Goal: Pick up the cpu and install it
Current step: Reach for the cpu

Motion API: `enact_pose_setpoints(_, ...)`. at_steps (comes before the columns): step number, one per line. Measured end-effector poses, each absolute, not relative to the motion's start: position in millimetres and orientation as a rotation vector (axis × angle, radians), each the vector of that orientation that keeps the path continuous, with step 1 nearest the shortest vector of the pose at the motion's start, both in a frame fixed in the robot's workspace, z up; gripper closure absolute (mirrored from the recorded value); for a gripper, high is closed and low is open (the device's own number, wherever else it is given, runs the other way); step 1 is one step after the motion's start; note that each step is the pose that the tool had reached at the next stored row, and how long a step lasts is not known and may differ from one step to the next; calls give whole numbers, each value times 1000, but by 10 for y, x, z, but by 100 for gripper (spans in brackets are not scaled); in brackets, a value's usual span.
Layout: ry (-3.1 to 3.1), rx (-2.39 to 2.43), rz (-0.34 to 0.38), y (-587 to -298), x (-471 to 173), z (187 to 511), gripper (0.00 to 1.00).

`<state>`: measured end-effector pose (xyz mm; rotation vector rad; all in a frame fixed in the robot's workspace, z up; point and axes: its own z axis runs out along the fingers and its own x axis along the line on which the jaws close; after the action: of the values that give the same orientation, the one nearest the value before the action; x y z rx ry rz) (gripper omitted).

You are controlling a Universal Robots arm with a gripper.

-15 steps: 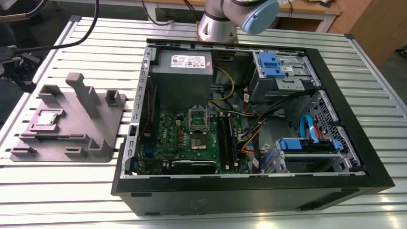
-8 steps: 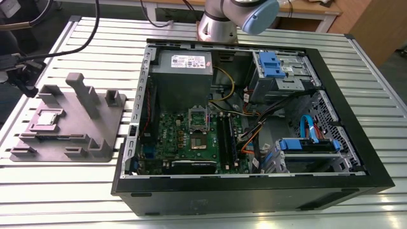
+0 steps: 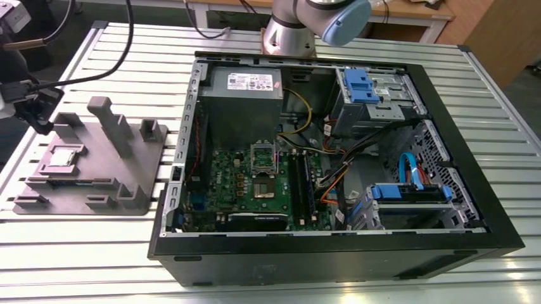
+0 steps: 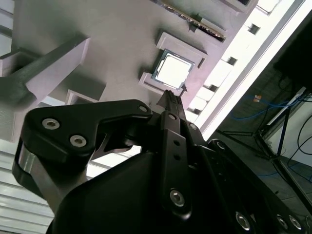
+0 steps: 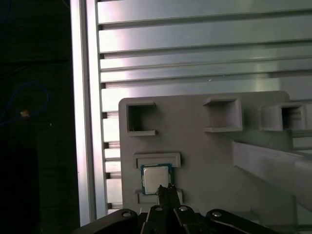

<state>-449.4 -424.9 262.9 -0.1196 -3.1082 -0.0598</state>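
The cpu [image 3: 66, 156], a small silvery square chip, lies flat in a recess of the grey fixture plate [image 3: 127, 177] on the exterior view's left, outside the computer case. Both wrist views show the cpu [image 4: 173, 69] [image 5: 156, 176] just past the fingertips. My gripper [image 3: 38, 120] hangs over the plate's far left edge, above the chip and apart from it. The black fingers [image 4: 170, 105] meet in one narrow point, so the gripper [image 5: 165, 189] is shut with nothing in it. The green motherboard [image 3: 245, 190] lies inside the open case, its dark socket [image 3: 265, 190] below the raised metal frame [image 3: 263, 157].
The open black computer case [image 3: 473, 190] takes up the table's middle and right, with a power supply [image 3: 241, 95], blue drive brackets [image 3: 359, 85] and loose cables. Upright grey posts [image 3: 110, 123] rise from the fixture plate beside the chip. The slatted metal table [image 3: 85, 253] ends close to the plate.
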Motion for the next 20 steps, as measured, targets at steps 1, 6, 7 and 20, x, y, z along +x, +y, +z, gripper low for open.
enact_pose_setpoints(1, -3108, -119, -60, -4250, -4497, 2618, 89)
enact_pose_setpoints(6, -3108, -119, -60, -4257, -4513, 2563, 89)
enact_pose_setpoints(7, -3108, -119, -60, -4259, -4517, 2551, 89)
enact_pose_setpoints(20, -3108, -116, -60, -4281, -4537, 2382, 89)
